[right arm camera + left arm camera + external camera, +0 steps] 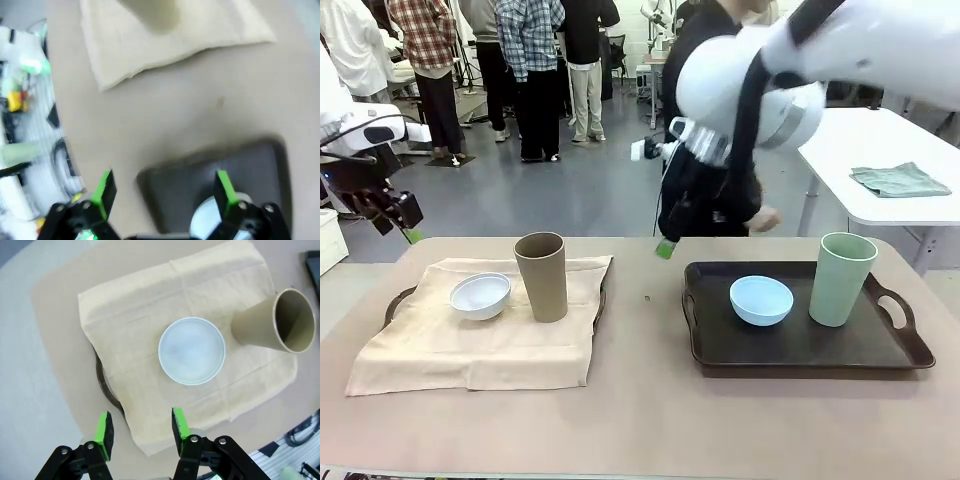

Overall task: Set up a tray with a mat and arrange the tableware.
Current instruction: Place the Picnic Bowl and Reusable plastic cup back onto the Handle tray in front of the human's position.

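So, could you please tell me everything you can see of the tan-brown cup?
The tan-brown cup is tall, handleless and slightly flared towards its rim, with a plain matte surface. It stands upright on the beige mat draped over the left tray, just right of the white bowl, with a small gap between them. The left wrist view looks into its open mouth, and it seems empty. Only the mat touches it.
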`<state>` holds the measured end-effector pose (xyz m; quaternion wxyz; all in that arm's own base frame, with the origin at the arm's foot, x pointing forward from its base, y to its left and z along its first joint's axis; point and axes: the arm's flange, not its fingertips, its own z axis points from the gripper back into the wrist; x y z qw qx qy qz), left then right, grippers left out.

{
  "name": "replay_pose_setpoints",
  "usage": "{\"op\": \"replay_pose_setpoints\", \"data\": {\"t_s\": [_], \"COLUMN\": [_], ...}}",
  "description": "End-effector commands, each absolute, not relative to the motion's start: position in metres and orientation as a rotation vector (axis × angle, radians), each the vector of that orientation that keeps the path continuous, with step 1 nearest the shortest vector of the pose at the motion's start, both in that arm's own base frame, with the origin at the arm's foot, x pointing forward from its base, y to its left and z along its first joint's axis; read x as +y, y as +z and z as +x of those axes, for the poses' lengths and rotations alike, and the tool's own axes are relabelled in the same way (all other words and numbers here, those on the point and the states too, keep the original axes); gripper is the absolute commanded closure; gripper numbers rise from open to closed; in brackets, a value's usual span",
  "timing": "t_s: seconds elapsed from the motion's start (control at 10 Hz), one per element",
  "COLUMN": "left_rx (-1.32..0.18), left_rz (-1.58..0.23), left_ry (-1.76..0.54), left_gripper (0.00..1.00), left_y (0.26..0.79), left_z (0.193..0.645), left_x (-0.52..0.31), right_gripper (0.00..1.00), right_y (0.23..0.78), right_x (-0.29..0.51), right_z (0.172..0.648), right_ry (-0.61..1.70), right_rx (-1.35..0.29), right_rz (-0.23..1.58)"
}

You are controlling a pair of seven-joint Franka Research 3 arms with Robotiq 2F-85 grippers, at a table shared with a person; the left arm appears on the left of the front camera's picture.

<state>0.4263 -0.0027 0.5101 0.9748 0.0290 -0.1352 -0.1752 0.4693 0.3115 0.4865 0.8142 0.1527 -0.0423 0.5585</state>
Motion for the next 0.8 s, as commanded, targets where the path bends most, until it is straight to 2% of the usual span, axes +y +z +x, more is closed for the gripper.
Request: {"op": "replay_pose_setpoints", "data": {"t_s": [0.0, 0.2, 0.3, 0.7], "left_rx": [-0.285, -0.286, -0.286, -0.286], "left_rz": [0.104, 0.076, 0.076, 0.076], "left_ry": [-0.36, -0.37, -0.37, -0.37], "left_gripper": [0.38, 0.38, 0.38, 0.38], "left_y": [0.519, 0.517, 0.517, 0.517], "left_z": [0.427, 0.426, 0.426, 0.426], "left_x": [-0.013, -0.009, -0.009, -0.009], "right_gripper": [0.0, 0.0, 0.0, 0.0], "right_y": [0.54, 0.576, 0.552, 0.552], "right_x": [0.327, 0.346, 0.315, 0.315], "right_z": [0.438, 0.417, 0.422, 0.422], "right_ry": [1.096, 1.194, 1.091, 1.091], "right_rx": [0.058, 0.009, 0.02, 0.02], "right_rz": [0.262, 0.211, 0.227, 0.227]}}
